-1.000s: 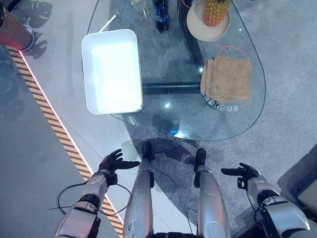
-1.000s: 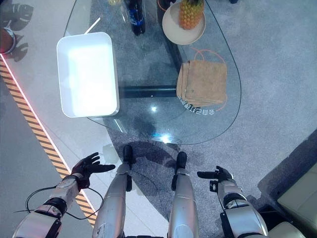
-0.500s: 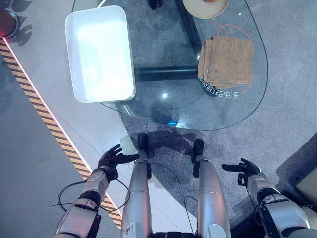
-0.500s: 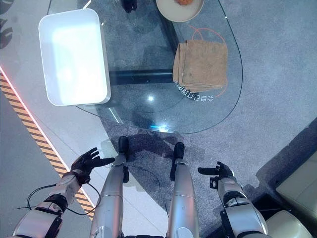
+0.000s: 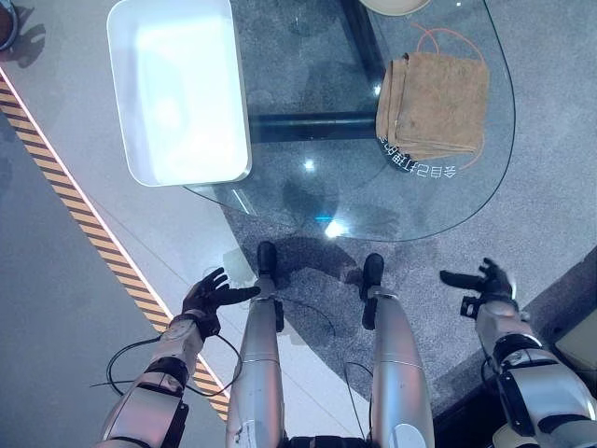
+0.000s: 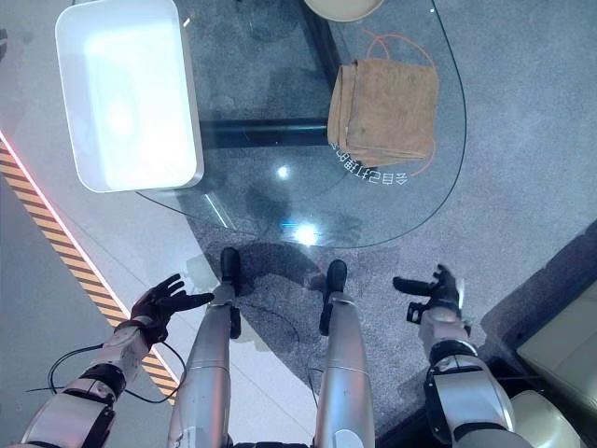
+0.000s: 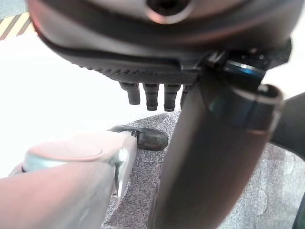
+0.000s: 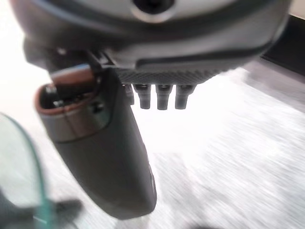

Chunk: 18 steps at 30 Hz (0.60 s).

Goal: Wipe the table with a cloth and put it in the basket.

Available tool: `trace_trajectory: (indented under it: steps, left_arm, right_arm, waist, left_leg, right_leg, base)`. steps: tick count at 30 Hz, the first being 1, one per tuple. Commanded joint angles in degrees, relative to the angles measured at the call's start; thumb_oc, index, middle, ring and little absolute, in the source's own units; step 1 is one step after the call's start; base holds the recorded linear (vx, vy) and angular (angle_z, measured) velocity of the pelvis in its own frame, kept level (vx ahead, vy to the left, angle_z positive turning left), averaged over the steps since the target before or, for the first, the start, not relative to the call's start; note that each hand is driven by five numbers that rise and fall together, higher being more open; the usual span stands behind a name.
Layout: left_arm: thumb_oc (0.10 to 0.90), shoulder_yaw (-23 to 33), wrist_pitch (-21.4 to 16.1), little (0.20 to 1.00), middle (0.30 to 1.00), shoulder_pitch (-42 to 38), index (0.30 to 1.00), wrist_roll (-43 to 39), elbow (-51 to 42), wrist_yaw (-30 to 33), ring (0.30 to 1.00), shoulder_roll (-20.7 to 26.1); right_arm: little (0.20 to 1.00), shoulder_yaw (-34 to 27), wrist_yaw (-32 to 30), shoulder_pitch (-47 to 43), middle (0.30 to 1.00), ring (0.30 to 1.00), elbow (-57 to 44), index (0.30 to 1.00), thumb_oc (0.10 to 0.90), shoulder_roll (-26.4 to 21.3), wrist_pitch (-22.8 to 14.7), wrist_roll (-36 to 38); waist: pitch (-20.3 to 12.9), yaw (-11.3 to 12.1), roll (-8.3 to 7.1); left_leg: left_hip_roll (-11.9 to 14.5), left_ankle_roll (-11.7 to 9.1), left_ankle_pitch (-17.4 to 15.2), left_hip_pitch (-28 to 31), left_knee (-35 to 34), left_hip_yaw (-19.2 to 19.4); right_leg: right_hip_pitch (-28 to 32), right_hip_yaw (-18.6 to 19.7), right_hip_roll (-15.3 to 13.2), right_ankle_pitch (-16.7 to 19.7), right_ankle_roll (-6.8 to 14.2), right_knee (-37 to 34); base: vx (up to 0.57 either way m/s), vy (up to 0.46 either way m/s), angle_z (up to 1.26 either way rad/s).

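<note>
A folded tan-brown terry cloth (image 5: 435, 103) is seen lying flat on the rounded clear glass table (image 5: 317, 177), near its right edge and just inside the curved near-right rim, with a thin orange cord (image 5: 446, 35) looped around its far and right sides and a line of white print on the glass just at its near edge. A white rectangular plastic basket (image 5: 177, 89) is set on the left part of the table, its long left side and near-left corner overhanging the glass edge; nothing is seen inside it. Cloth and basket are well apart, separated by bare glass through which a dark crossbar (image 5: 312, 126) of the table frame is seen. A beige round plate (image 6: 340, 8) is cut off at the top edge of the picture, beyond the cloth. The dark left hand (image 5: 211, 294) is held low over the floor, well short of the table's near edge, fingers spread and straight, thumb pointed inward, nothing held. The dark right hand (image 5: 485, 283) is held off the table's near-right rim, over grey speckled carpet (image 5: 550, 187), fingers extended and apart, nothing held. In both wrist views the fingers are seen straight with nothing between them and the thumb. A yellow-and-black striped floor tape (image 5: 89, 229) is seen running diagonally on the floor left of the table.
</note>
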Motion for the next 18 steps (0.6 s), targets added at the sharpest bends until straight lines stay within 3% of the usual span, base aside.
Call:
trace_trajectory:
  steps: [1, 13, 16, 18]
  left_arm:
    - [0.800, 1.0, -1.9, 0.900, 0.900, 2.6, 0.900, -1.9, 1.0, 0.1, 0.900, 3.7]
    - [0.800, -0.7, -2.8, 0.900, 0.900, 1.7, 0.900, -4.5, 1.6, -0.7, 0.900, 3.8]
    - [0.800, -1.2, -3.1, 0.900, 0.900, 1.8, 0.900, -4.9, 1.4, -0.5, 0.900, 3.7]
    - [0.800, -1.9, -2.8, 0.900, 0.900, 1.8, 0.900, -5.7, 0.2, 0.2, 0.900, 3.6]
  right_arm:
    - [0.900, -2.4, -6.3, 0.9, 0.900, 0.900, -2.2, 0.900, 0.800, -8.3, -4.3, 1.2]
    - [0.900, -1.5, -17.8, -6.9, 0.900, 0.900, -6.6, 0.900, 0.800, -13.3, -10.9, 0.0]
    - [0.900, -0.3, -19.6, -8.1, 0.900, 0.900, -9.6, 0.900, 0.800, -13.6, -12.1, -1.9]
    - [0.900, 3.5, -23.0, -11.4, 0.900, 0.900, -16.8, 0.900, 0.800, -14.3, -11.2, -6.9]
  waist:
    - [-0.7, 0.5, -1.04]
    - [-0.7, 0.3, -0.11]
    - [-0.7, 0.2, -0.06]
    - [-0.7, 0.0, -0.04]
  left_leg:
    - [-5.2, 4.7, -6.8, -2.0, 7.4, 2.4]
    - [-5.4, 4.6, -6.4, -3.7, 6.6, 2.0]
    - [-5.4, 4.4, -6.3, -3.7, 6.4, 2.0]
    - [-5.3, 4.3, -6.0, -3.6, 5.7, 2.0]
  right_leg:
    - [-0.5, -2.9, 4.6, 2.5, -3.3, -1.7]
    - [-2.4, -2.9, 4.6, 2.5, -3.5, -1.7]
    - [-2.4, -2.8, 4.6, 2.7, -3.4, -2.0]
    - [-2.4, -2.8, 4.5, 2.9, -3.3, -2.8]
  base:
    - [0.00, 0.000, 0.00]
    - [0.00, 0.001, 0.00]
    - [0.00, 0.000, 0.00]
    - [-0.01, 0.045, -0.02]
